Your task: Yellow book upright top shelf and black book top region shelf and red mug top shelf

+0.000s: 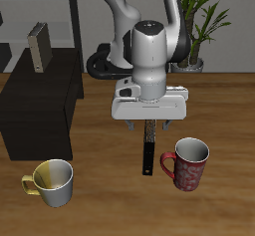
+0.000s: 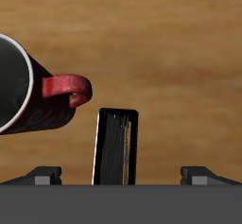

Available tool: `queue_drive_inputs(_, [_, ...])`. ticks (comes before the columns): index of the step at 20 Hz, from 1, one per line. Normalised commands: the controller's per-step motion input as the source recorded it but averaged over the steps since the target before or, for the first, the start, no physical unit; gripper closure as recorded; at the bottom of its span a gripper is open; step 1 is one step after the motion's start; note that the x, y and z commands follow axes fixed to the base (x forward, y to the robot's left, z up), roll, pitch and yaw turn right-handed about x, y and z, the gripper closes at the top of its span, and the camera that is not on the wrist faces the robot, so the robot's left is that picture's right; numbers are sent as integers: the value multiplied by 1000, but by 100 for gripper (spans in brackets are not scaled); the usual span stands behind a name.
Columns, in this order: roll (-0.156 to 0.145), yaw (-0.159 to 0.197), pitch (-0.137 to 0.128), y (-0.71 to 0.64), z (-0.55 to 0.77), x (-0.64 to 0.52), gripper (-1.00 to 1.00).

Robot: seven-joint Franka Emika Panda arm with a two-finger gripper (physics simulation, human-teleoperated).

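The black book (image 1: 149, 152) stands upright on the wooden table, long and thin, right below my gripper (image 1: 149, 126). In the wrist view the book (image 2: 117, 145) sits midway between my two fingers (image 2: 43, 176), which stand wide apart and do not touch it; the gripper (image 2: 123, 177) is open. The red mug (image 1: 187, 163) stands upright close beside the book, its handle (image 2: 68, 88) turned toward it. The yellow book (image 1: 39, 46) stands upright on the flat top of the black shelf (image 1: 40, 106).
A white-and-yellow mug (image 1: 52, 180) stands near the table's front edge, in front of the shelf. A potted plant (image 1: 204, 21) stands behind the robot's base.
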Motion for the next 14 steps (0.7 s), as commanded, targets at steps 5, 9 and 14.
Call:
queue_drive_inputs(5, [44, 5, 55, 94, -159, -46, -100])
queue_drive_inputs(9, [13, 2, 83, 74, -177, 43, -100])
queue_drive_inputs(14, [-3, -44, 84, -81, -99, 90, -100])
